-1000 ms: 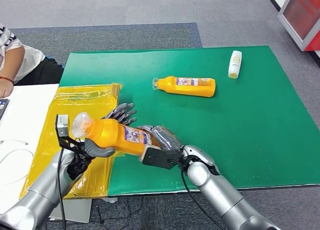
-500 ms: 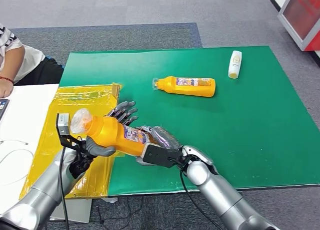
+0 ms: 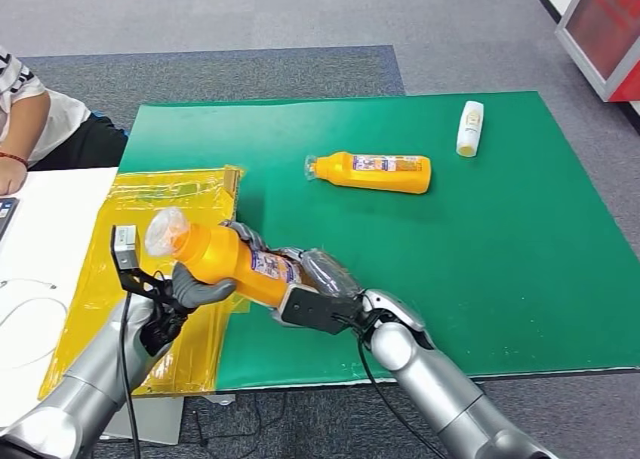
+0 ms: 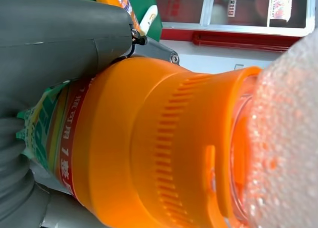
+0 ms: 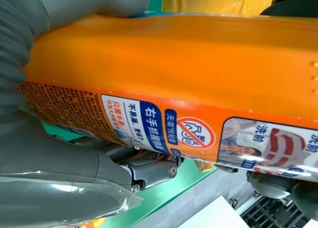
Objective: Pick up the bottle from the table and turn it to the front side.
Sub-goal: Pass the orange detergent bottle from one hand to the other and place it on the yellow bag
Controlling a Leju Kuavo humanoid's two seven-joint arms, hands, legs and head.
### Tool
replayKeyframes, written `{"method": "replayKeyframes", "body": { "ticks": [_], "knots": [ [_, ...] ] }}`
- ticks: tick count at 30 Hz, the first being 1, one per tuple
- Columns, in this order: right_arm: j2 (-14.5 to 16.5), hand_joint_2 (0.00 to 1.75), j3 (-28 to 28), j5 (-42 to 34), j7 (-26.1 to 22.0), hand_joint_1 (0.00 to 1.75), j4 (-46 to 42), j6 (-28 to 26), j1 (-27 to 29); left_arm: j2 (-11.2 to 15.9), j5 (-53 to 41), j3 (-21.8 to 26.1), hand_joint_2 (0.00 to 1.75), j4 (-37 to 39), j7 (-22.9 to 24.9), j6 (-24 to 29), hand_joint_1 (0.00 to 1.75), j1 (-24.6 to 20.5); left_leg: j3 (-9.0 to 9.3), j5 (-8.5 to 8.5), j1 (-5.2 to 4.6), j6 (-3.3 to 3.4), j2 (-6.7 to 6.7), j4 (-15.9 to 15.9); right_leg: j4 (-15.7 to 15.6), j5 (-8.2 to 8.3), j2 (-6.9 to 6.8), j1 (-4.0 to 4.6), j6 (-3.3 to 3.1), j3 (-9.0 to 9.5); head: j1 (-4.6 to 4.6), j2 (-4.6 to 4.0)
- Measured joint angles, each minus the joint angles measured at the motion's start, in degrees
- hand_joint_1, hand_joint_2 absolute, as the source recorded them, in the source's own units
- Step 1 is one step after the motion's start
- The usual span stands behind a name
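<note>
Held off the green table (image 3: 528, 279) at its near edge: orange bottle (image 3: 234, 262), tilted, cap end up toward the left. Likely rigid plastic, smooth and a bit slippery, moderate weight; best gripped around the body, not the wrapped cap. Left hand (image 3: 192, 287) wrapped at the neck, right hand (image 3: 321, 289) clasping the base. Farther back, second orange bottle (image 3: 373, 172) lying flat.

The left hand (image 3: 192, 284) fingers have closed around the bottle (image 3: 226, 261) neck.
</note>
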Motion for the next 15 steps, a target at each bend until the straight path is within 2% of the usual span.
{"method": "replayKeyframes", "body": {
  "ticks": [1,2,4,5,6,7,8,15],
  "knots": [
    [0.0,1.75,0.0,0.0,0.0,1.57,0.0,0.0,0.0,-0.1,0.0,0.1,1.75,0.0,0.0,0.0,1.75,0.1,0.0,0.0,0.0,0.0,0.0,0.0,0.0,0.0,0.0,0.0,0.0,0.0,0.01,0.0],
    [0.0,1.75,0.0,0.0,0.0,1.42,0.0,0.0,0.0,-0.1,0.0,0.2,1.75,-0.1,-0.1,0.1,1.75,0.2,0.0,0.0,0.0,0.0,0.0,0.0,0.0,0.0,0.0,0.0,0.0,0.0,0.01,0.0],
    [0.0,1.75,0.0,0.0,0.0,0.82,0.1,-0.1,0.0,-0.2,-0.1,0.5,1.75,-0.3,-0.2,0.2,1.75,0.6,0.0,0.0,0.0,0.0,0.0,0.0,0.0,0.0,0.0,0.0,0.0,0.0,0.01,0.0],
    [0.0,1.75,0.0,0.0,0.0,0.45,0.2,-0.1,0.0,-0.3,-0.2,0.7,1.75,-0.5,-0.2,0.3,1.75,0.9,0.0,0.0,0.0,0.0,0.0,0.0,0.0,0.0,0.0,0.0,0.0,0.0,0.01,0.0],
    [0.0,1.75,0.0,0.0,0.0,0.2,0.2,-0.1,0.0,-0.3,-0.3,0.8,1.75,-0.7,-0.2,0.4,1.75,1.1,0.0,0.0,0.0,0.0,0.0,0.0,0.0,0.0,0.0,0.0,0.0,0.0,0.01,0.0],
    [0.0,1.75,0.0,0.0,0.0,0.08,0.3,-0.1,0.0,-0.3,-0.4,1.0,1.75,-0.9,-0.2,0.5,1.75,1.3,0.0,0.0,0.0,0.0,0.0,0.0,0.0,0.0,0.0,0.0,0.0,-0.01,0.01,0.0],
    [0.0,1.75,0.0,0.0,0.0,0.0,0.3,-0.1,0.0,-0.3,-0.6,1.1,1.75,-1.0,-0.2,0.6,1.75,1.4,0.0,0.0,0.0,0.0,0.0,0.0,0.0,0.0,0.0,0.0,0.0,-0.01,0.0,0.0],
    [0.1,1.75,0.2,-3.0,-0.4,0.0,0.5,2.0,0.2,-0.1,-2.2,1.4,1.75,-2.2,-0.8,0.9,1.75,2.7,0.0,0.0,0.0,0.0,0.0,0.0,0.0,0.0,0.0,0.0,0.0,-0.01,0.01,0.0]
  ]
}}
